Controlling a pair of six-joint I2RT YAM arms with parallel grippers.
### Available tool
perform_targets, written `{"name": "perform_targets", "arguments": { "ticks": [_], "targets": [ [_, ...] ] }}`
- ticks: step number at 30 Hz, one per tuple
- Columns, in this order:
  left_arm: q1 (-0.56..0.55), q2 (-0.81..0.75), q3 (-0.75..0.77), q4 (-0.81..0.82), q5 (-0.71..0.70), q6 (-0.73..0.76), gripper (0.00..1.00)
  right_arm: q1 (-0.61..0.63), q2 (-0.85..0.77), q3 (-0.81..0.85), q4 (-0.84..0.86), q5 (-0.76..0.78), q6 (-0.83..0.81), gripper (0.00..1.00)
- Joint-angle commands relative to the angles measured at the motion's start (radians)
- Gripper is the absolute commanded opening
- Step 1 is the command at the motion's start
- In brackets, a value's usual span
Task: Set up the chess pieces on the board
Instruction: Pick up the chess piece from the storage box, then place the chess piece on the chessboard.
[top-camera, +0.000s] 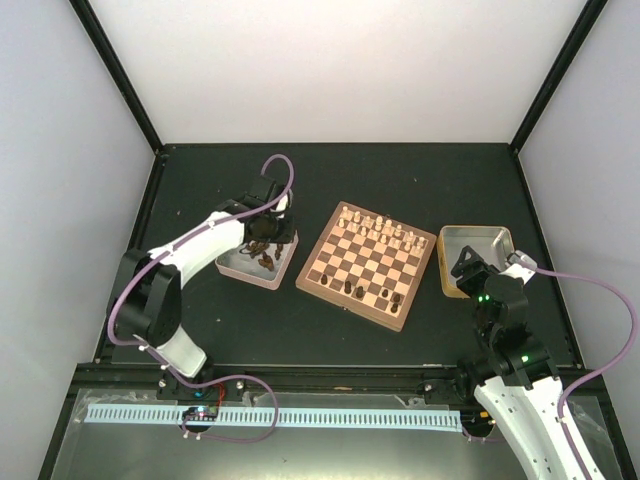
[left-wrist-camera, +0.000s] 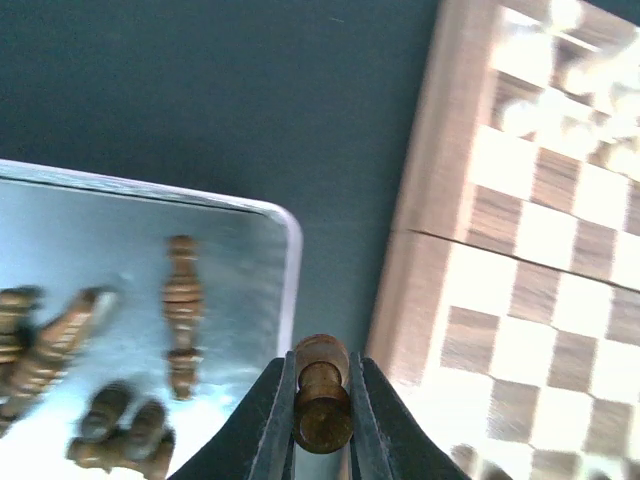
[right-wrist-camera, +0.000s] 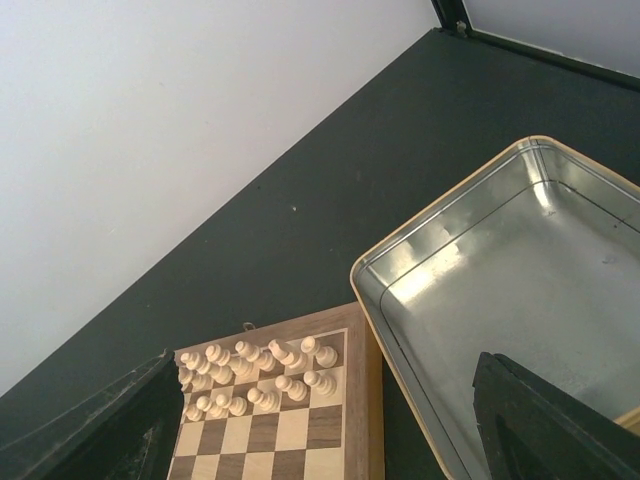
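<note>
The left gripper (left-wrist-camera: 322, 378) is clenched on one small dark piece (left-wrist-camera: 322, 420), which hangs over the bare strip of dark table (left-wrist-camera: 200, 80) just off the left edge of the board (left-wrist-camera: 430, 150). The main risk, as I judge it, is the grip itself. The piece is tiny and pinched on a narrow part, so it could twist or slip out on the way to the board. If it arrives tilted, it may topple when let go, or sit across two squares. A second risk is the fingers catching the board's raised rim. They could also brush the few dark pieces (top-camera: 347, 287) already standing along the board's near side and knock them over. The white pieces (top-camera: 380, 228) crowd the board's far side and look safely out of the way. The tray (left-wrist-camera: 290, 260) on the left of the board holds several more dark pieces (left-wrist-camera: 180, 310), all lying flat and some in a heap. Those may be awkward to pick cleanly. The second tray (right-wrist-camera: 400, 250), on the right of the board, shows only bare metal in the part that can be seen. The right gripper (right-wrist-camera: 325, 430) hangs over it with its jaws spread wide, grasping nothing.
</note>
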Motion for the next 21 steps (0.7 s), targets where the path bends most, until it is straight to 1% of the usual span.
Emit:
{"name": "perform_targets", "arguments": {
  "ticks": [1, 4, 7, 9, 12, 17, 21],
  "targets": [
    [-0.041, -0.058, -0.003, 0.006, 0.2, 0.045, 0.12, 0.005, -0.003, 0.002, 0.017, 0.0, 0.01, 0.8],
    [-0.082, -0.063, -0.003, 0.016, 0.264, 0.05, 0.12, 0.005, -0.002, -0.001, 0.022, -0.001, 0.011, 0.8],
    [-0.113, -0.057, -0.001, 0.021, 0.267, 0.046, 0.13, 0.005, -0.001, -0.002, 0.024, -0.003, 0.012, 0.8],
    [-0.131, -0.044, 0.002, 0.013, 0.233, 0.04, 0.13, 0.005, -0.001, -0.004, 0.021, -0.003, 0.013, 0.8],
    [-0.164, -0.02, 0.014, -0.038, 0.131, 0.029, 0.13, 0.005, -0.004, -0.004, 0.019, 0.0, 0.01, 0.8],
    [-0.228, 0.006, 0.014, -0.056, 0.087, 0.011, 0.13, 0.005, -0.005, -0.005, 0.02, 0.003, 0.009, 0.8],
    [-0.267, 0.027, 0.032, -0.077, -0.009, -0.001, 0.13, 0.004, 0.0, -0.005, 0.027, -0.002, 0.011, 0.8]
  ]
}}
